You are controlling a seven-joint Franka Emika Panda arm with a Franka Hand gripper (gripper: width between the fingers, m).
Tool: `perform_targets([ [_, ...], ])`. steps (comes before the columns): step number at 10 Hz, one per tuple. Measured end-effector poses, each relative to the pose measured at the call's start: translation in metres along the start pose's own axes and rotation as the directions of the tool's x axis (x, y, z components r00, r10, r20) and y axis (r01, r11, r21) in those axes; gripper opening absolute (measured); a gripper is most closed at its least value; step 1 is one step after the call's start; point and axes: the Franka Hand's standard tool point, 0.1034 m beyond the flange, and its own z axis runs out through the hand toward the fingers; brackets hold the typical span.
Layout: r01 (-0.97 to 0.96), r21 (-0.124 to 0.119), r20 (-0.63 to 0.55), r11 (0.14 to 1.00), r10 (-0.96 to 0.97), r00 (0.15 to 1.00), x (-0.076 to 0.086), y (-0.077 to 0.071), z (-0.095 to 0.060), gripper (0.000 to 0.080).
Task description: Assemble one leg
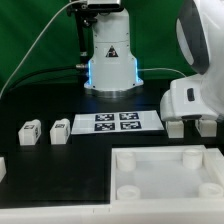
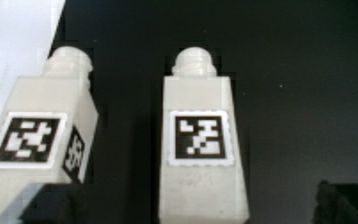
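Between the jaws of the gripper (image 2: 197,205), spread wide and holding nothing, lies the leg (image 2: 201,130), centred; a second leg (image 2: 43,130) sits just beside it, close by one jaw; risk: descending, that jaw strikes or shoves the neighbour and skews the grasp.

Marker board (image 1: 115,122) flat on the black table (image 1: 60,165). Behind the board, the arm's base (image 1: 110,58), ringed in blue light. Off the board's end on the exterior view's left, two legs (image 1: 30,131) (image 1: 60,129) side by side, tags showing. Past the board's other end, on the exterior view's right, the white arm (image 1: 192,98) low over two more legs (image 1: 175,127) (image 1: 205,127). Nearer the camera than the board, the big white panel (image 1: 165,195), corner holes showing.
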Motion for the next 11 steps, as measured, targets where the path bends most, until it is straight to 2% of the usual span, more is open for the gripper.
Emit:
perform_targets([
  [5, 0.003, -0.024, 0.005, 1.000, -0.003, 1.000, 0.001, -0.010, 0.025, 0.0649],
  [7, 0.004, -0.023, 0.005, 1.000, -0.004, 1.000, 0.001, -0.009, 0.024, 0.0649],
  [8, 0.004, -0.023, 0.005, 1.000, -0.004, 1.000, 0.001, -0.009, 0.024, 0.0539],
  [9, 0.004, -0.023, 0.005, 1.000, -0.004, 1.000, 0.001, -0.009, 0.024, 0.0539],
  [10, 0.004, -0.023, 0.005, 1.000, -0.004, 1.000, 0.001, -0.009, 0.024, 0.0390],
  [11, 0.005, -0.023, 0.006, 1.000, -0.005, 1.000, 0.001, -0.009, 0.024, 0.0288],
])
